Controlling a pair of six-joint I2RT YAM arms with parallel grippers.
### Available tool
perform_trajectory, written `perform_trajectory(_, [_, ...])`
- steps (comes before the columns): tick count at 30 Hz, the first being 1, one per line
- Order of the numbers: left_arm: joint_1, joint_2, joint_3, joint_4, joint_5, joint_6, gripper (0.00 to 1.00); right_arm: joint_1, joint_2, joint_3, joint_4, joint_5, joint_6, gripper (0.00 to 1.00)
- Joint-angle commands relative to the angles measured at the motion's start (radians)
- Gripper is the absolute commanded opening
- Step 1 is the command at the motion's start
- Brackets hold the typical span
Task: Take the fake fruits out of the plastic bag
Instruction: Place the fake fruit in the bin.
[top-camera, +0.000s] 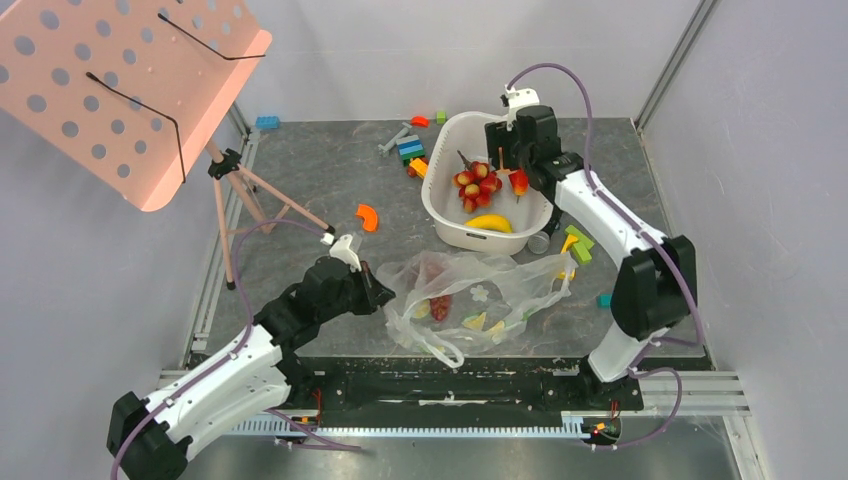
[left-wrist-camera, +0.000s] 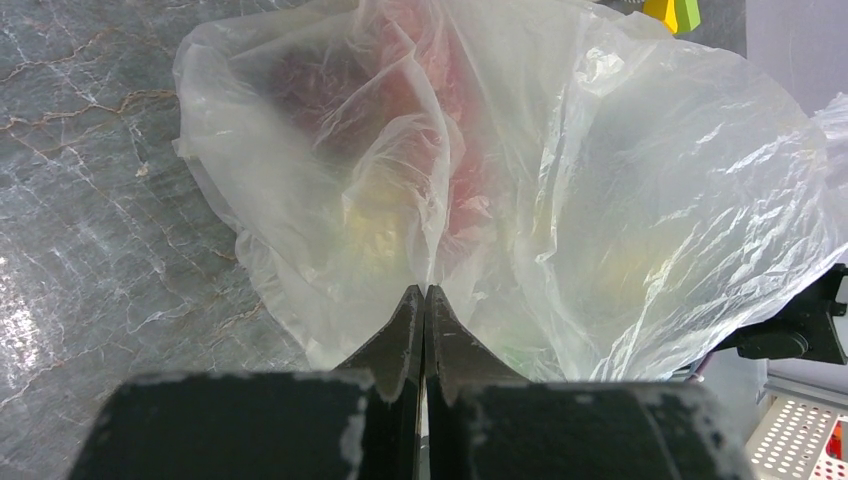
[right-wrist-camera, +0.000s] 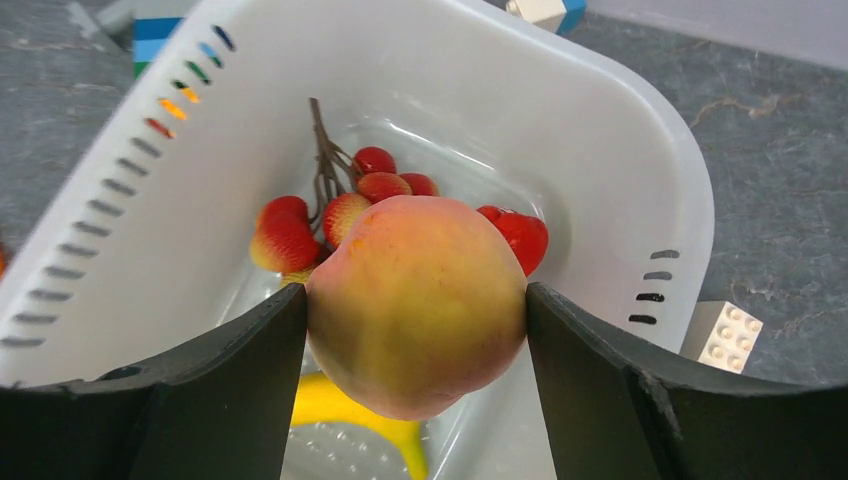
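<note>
Grey marbled tabletop carries the bag, several fruits inside, its left edge pinched in the left gripper, jaws together. Over the white basin, the right gripper clamps a peach above grapes and a banana.

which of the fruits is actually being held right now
The orange-pink peach, clamped in the right gripper above the white basin; the grape bunch and yellow banana lie loose in the basin.
</note>
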Motion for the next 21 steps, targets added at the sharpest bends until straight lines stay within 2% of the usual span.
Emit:
perform_trajectory(1, [-0.003,-0.039,0.007,-0.016,0.013,0.036,0.02,-0.032,0.077,0.089,0.034,-0.016,-0.005,0.64])
perform_trajectory(9, [-0.003,-0.049,0.008,-0.031,0.007,0.031,0.02,-0.073,0.2,0.113,0.034,-0.057,-0.015,0.69])
perform_trajectory(21, [-0.002,-0.052,0.005,-0.035,-0.002,0.028,0.02,-0.084,0.201,0.125,0.033,-0.105,-0.034,0.95])
